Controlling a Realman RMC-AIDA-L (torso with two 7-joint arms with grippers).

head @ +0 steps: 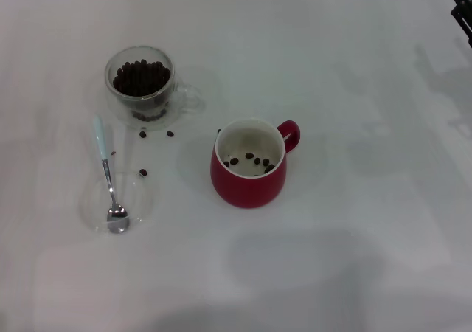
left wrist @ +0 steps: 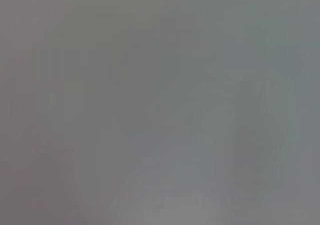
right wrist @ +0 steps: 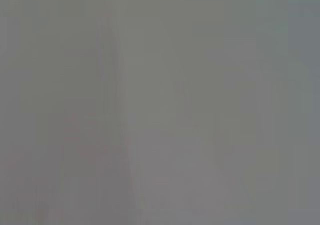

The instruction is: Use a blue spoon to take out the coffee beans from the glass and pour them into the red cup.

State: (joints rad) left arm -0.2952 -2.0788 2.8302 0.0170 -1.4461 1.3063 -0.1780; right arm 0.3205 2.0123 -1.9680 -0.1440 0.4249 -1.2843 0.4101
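The glass point(head: 174, 94) stands at the back left in the head view, filled with coffee beans point(head: 141, 77). The blue spoon point(head: 107, 171) lies in front of it, its silver bowl resting on a flat clear saucer point(head: 144, 199), its pale handle pointing back towards the glass. The red cup point(head: 247, 188) stands upright near the middle, handle to the back right, with several coffee beans point(head: 251, 161) inside. Only a black part of my right gripper point(head: 462, 11) shows, at the far right edge, far from everything. My left gripper is out of view. Both wrist views show only blurred grey.
A few loose beans lie on the white table point(head: 354, 221) between the glass and the saucer: one point(head: 143, 173) by the saucer's rim, two point(head: 170, 133) just in front of the glass.
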